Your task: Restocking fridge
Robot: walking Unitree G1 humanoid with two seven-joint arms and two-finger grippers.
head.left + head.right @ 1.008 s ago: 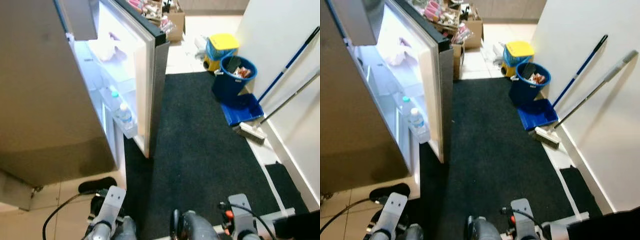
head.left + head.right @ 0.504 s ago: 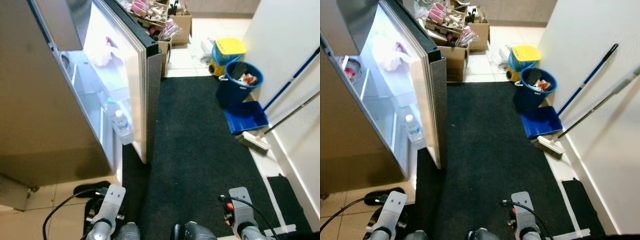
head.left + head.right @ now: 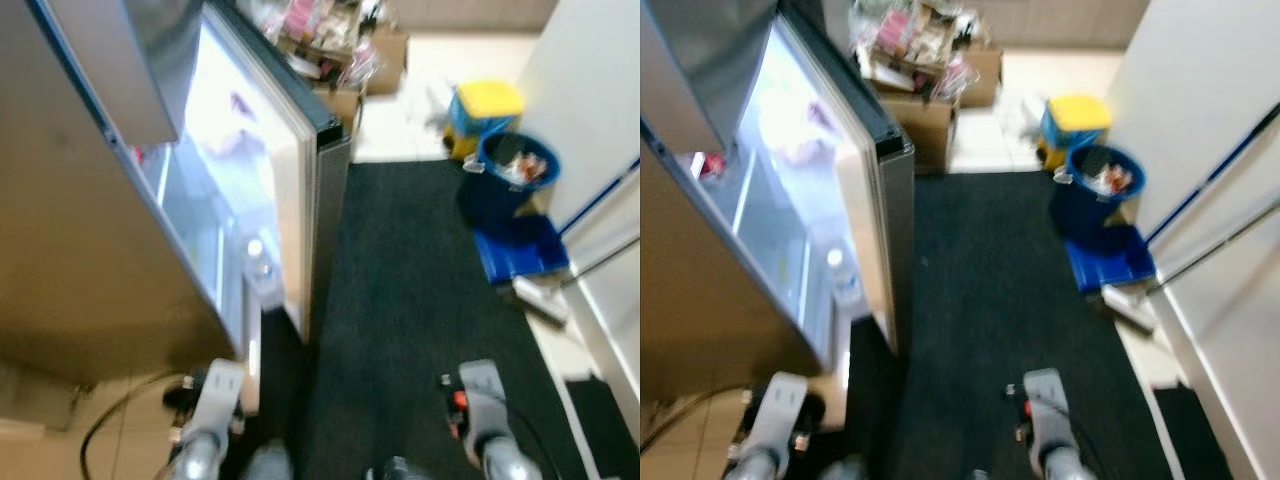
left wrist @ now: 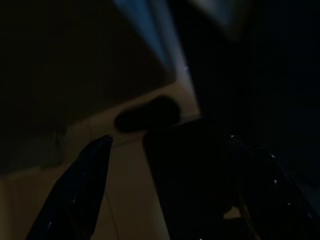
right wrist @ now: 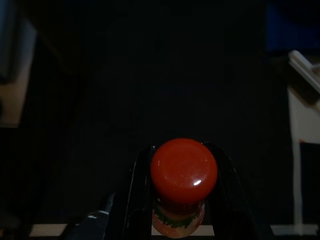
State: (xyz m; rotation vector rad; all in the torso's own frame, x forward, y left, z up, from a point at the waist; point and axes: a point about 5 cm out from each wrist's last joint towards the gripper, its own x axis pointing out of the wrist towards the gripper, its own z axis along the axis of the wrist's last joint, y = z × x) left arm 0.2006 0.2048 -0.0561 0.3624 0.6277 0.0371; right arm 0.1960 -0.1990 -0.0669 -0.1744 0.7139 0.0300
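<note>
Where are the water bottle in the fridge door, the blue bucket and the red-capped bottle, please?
water bottle (image 3: pixel 843 276): right eye view, its body.
blue bucket (image 3: pixel 1095 198): right eye view, its side wall.
red-capped bottle (image 5: pixel 183 171): right wrist view, its cap.

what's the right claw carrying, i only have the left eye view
Observer: A red-capped bottle, clamped between the right claw's fingers.

Operator: left claw got anything

Observer: No, the left claw is open and holds nothing, hanging above tan floor.

Operator: anything under it

Observer: A dark shoe-like shape lies on the floor ahead of it, near the open fridge door.
</note>
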